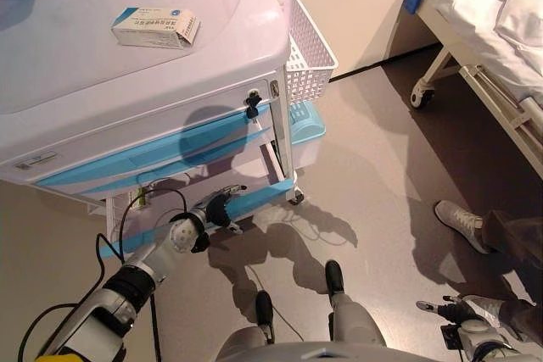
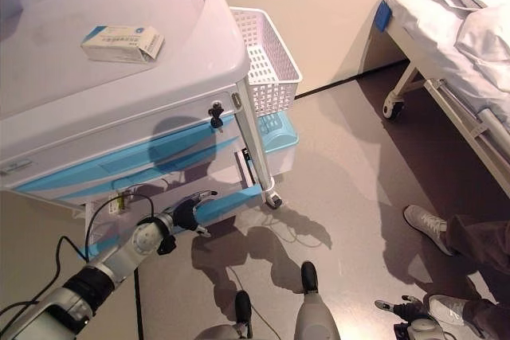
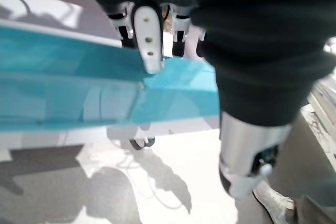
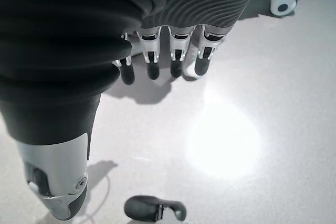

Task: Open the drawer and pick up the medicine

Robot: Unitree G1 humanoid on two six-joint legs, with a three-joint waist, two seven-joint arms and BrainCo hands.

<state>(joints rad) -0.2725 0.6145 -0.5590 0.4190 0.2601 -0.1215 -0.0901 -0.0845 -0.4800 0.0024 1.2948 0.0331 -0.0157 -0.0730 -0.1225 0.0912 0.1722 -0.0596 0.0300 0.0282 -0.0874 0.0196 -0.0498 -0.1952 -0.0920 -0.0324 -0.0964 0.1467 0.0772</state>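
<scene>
Your left hand [image 1: 219,207] is down low at the cart's bottom drawer [image 1: 254,197], fingers spread open at the top edge of its blue front [image 3: 105,82] with the thumb hanging free on the near side; I read that as no grip yet on the drawer's lip. So you're in the opening step: the drawer looks partly out, though how far is hard to judge. Well above the hand, on the cart's white top [image 1: 59,57], lies a medicine box [image 1: 156,27], flat, in plain sight. What's inside the drawer is hidden from here, so you cannot yet tell whether any medicine lies there. Just up from the hand sits a small black lock knob [image 1: 252,103] on the upper drawer. Beyond it, a white mesh basket [image 1: 305,48] hangs on the cart's far side. Your right hand [image 4: 168,59] hangs idle over bare floor, fingers relaxed, holding nothing. Next move, to my eye: hook the fingers over the edge, pull straight towards you, then look inside.
</scene>
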